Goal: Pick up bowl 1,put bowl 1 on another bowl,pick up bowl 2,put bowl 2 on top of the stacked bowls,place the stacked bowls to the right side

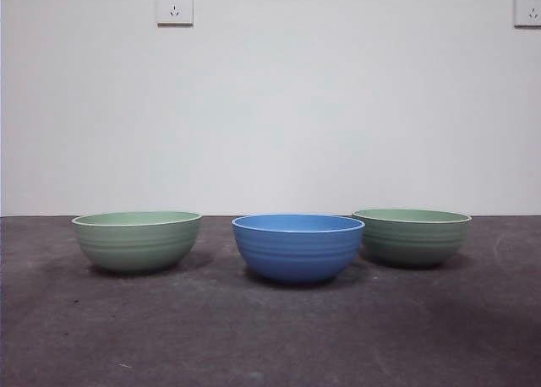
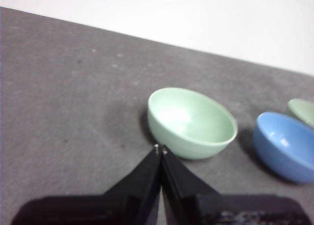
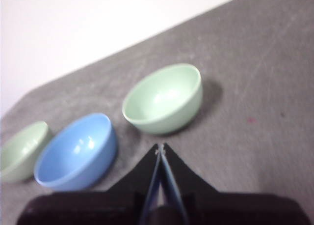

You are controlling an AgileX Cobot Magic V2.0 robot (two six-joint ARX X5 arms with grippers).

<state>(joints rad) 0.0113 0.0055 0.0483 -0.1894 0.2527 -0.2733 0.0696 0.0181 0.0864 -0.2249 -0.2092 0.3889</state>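
Note:
Three bowls stand apart in a row on the dark grey table. The blue ribbed bowl (image 1: 297, 248) is in the middle and nearest the camera. One pale green bowl (image 1: 138, 240) stands at the left, the other pale green bowl (image 1: 412, 236) at the right, a bit farther back. Nothing is stacked. My left gripper (image 2: 160, 148) is shut and empty, held above the table short of the left green bowl (image 2: 191, 122). My right gripper (image 3: 160, 148) is shut and empty, short of the right green bowl (image 3: 164, 98), with the blue bowl (image 3: 77, 150) beside it. Neither arm shows in the front view.
A white wall rises behind the table's far edge, with two sockets (image 1: 174, 6) high up. The grey tabletop (image 1: 270, 336) runs bare in front of the bowls and at both sides.

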